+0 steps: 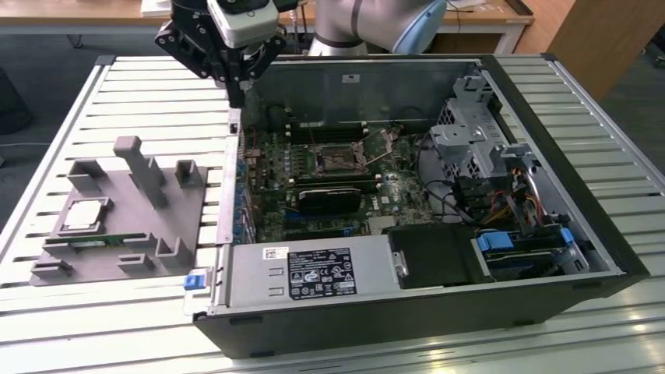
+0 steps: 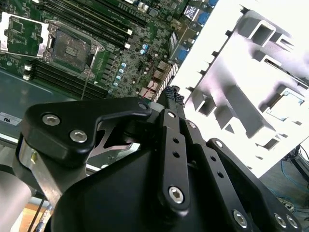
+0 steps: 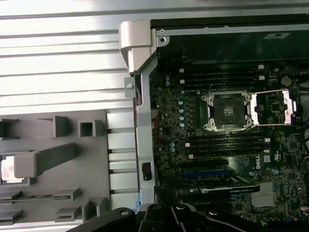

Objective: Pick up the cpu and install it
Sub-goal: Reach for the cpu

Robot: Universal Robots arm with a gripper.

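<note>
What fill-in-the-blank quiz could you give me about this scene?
The cpu lies on the grey ___. It sits at the exterior view's ___ of the case. The socket has its lid flipped ___. The gripper holds ___.
Missing words: tray; left; open; nothing.

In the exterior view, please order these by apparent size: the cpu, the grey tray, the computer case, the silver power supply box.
Largest to smallest:
1. computer case, clearly the largest
2. grey tray
3. silver power supply box, visibly smaller than the tray
4. cpu, lying on the tray, by far the smallest
</note>
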